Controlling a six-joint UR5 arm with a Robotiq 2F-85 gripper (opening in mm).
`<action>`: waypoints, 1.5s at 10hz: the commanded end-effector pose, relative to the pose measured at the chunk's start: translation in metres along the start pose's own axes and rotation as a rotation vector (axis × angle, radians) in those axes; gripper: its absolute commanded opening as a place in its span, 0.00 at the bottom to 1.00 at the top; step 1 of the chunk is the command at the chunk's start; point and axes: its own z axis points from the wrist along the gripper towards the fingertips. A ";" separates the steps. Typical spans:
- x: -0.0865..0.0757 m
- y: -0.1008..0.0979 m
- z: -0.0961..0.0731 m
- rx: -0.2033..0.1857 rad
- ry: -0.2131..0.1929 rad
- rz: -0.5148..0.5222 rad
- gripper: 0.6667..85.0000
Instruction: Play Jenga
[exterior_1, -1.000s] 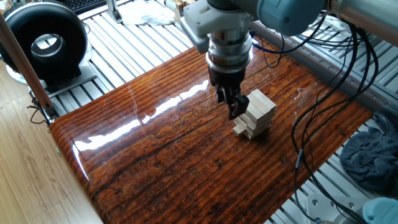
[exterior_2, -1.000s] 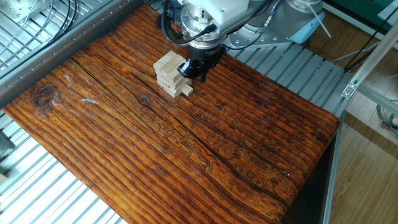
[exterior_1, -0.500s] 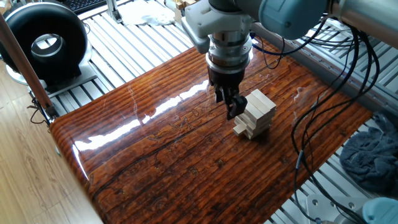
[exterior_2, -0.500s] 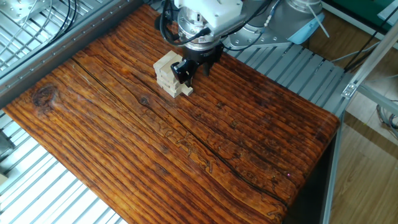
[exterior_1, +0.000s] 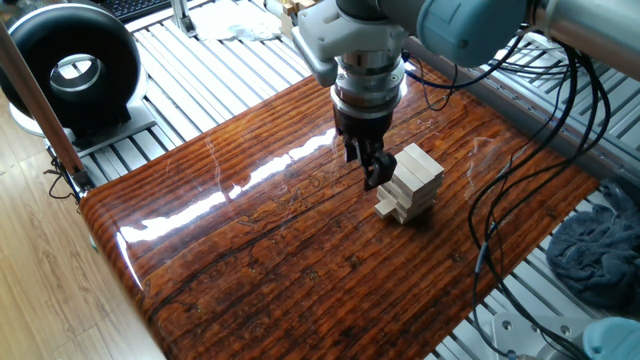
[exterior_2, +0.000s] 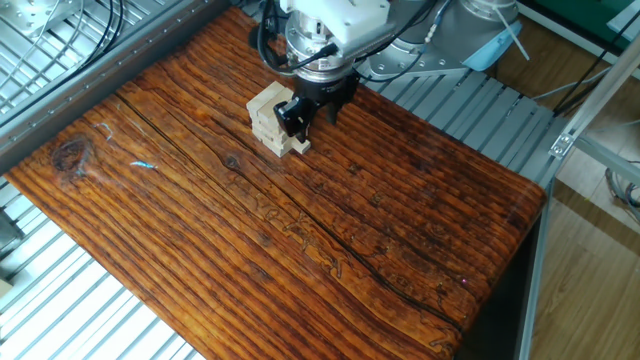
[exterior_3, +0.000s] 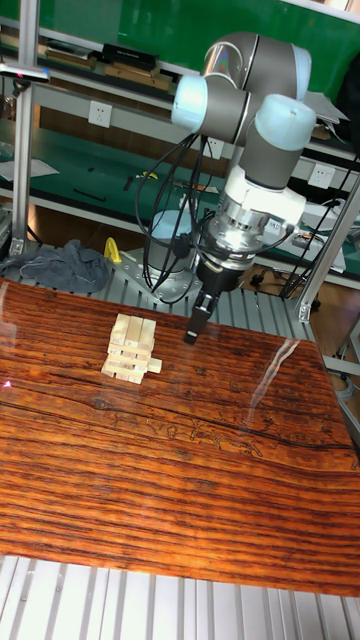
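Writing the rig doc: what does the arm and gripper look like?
The arm has light-grey tubular links with pale-blue joint caps. A white and silver ringed wrist narrows to a small black two-finger gripper. Black cables loop loosely from it.

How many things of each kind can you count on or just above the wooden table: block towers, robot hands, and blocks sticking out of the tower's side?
Block tower: 1
Robot hand: 1
Block sticking out near the tower's base: 1
Total: 3
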 end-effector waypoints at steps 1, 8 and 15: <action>0.018 -0.011 -0.002 0.042 0.068 0.064 0.68; 0.018 -0.014 0.012 0.006 0.009 -0.157 0.70; 0.020 0.013 0.049 -0.118 -0.046 -0.217 0.70</action>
